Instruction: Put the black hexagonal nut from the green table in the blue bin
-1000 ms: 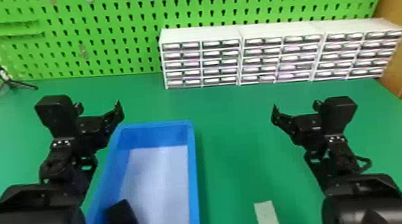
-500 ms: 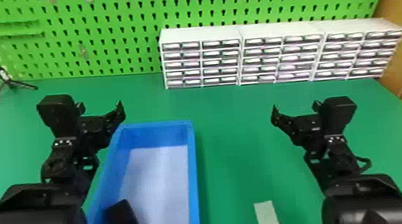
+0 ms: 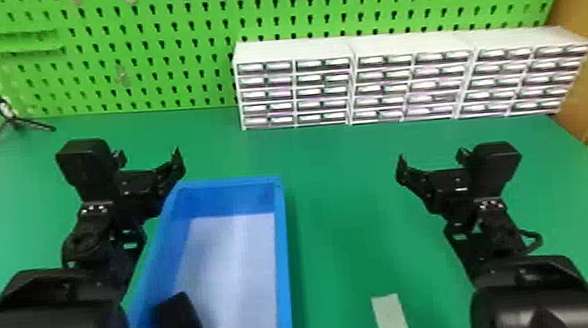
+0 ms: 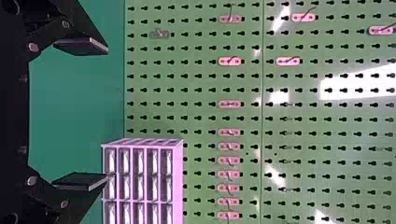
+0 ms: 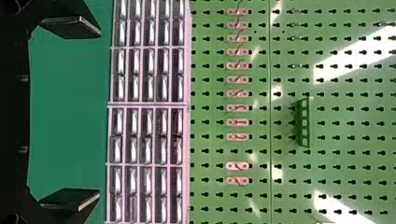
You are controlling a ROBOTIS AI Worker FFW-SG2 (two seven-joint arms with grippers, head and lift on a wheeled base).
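Observation:
In the head view my left gripper [image 3: 148, 160] is open above the table, just outside the far left corner of the blue bin [image 3: 284, 257]. My right gripper [image 3: 432, 160] is parked over the table's right side, also open. Inside the bin, near its left wall, lies a black block-like thing [image 3: 181, 326]; whether it is the hexagonal nut I cannot tell. Nothing sits between the wide-apart fingers of the left gripper [image 4: 105, 114] in the left wrist view, nor in the right gripper [image 5: 98, 114] in the right wrist view.
White drawer units [image 3: 351, 78] line the back of the green table [image 3: 339, 172] before a green pegboard [image 3: 175, 65]. A pale flat strip [image 3: 392, 319] lies at the front, right of the bin. A black tripod [image 3: 14, 123] stands back left.
My left arm has shifted very slightly to the right. The right arm and the black thing in the bin have kept their places.

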